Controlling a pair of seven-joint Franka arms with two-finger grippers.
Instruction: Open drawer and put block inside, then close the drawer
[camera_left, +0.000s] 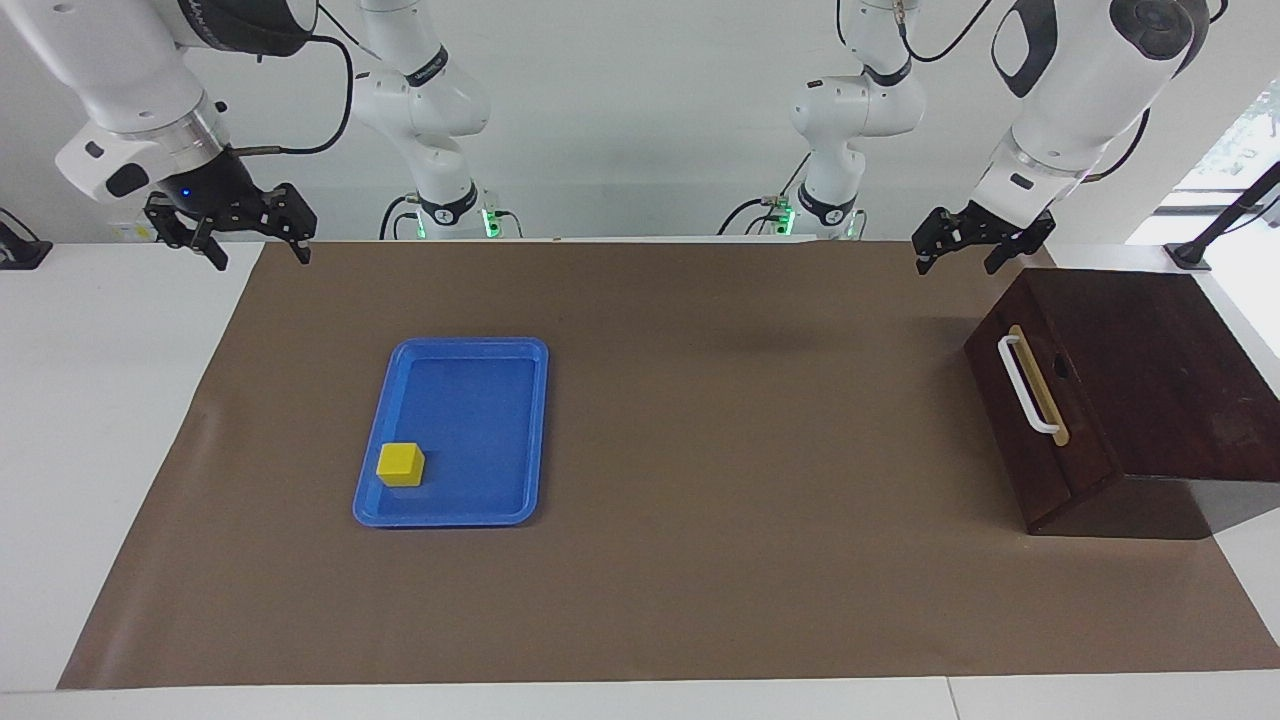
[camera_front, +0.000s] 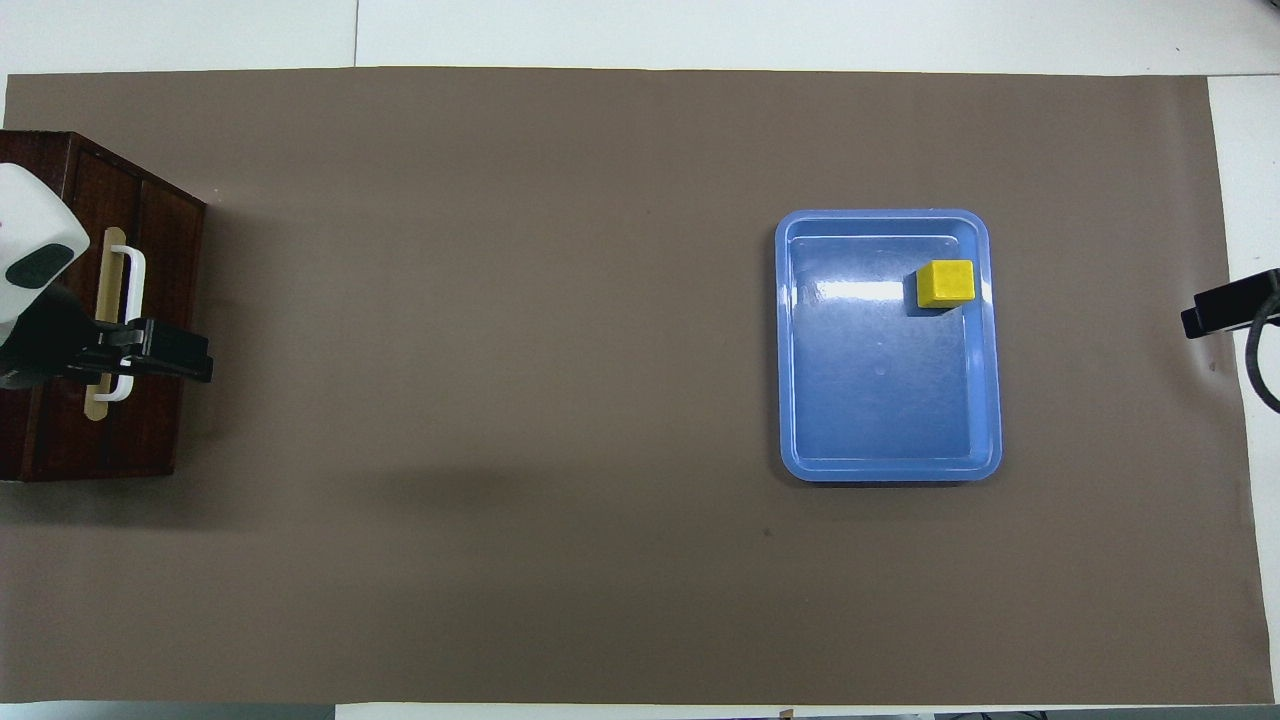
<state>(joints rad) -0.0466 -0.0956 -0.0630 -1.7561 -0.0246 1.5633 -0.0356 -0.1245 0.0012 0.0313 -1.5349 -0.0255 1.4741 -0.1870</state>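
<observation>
The drawer (camera_left: 1040, 420) is shut in its dark brown box at the left arm's end of the table, and its white bar handle (camera_left: 1018, 384) faces the middle of the mat. The yellow block (camera_left: 401, 465) lies in a blue tray (camera_left: 470, 360), in the tray's corner farther from the robots. My left gripper (camera_left: 957, 265) hangs open and empty in the air, close to the box. In the overhead view this gripper (camera_front: 160, 358) covers the nearer end of the handle (camera_front: 130, 262). My right gripper (camera_left: 262, 258) is raised and open over the mat's edge at the right arm's end.
A brown mat (camera_left: 700, 560) covers most of the white table. The box's flat top (camera_left: 1150, 370) extends to the table's edge. The block (camera_front: 945, 283) and tray (camera_front: 885, 400) are about half a table's length from the drawer.
</observation>
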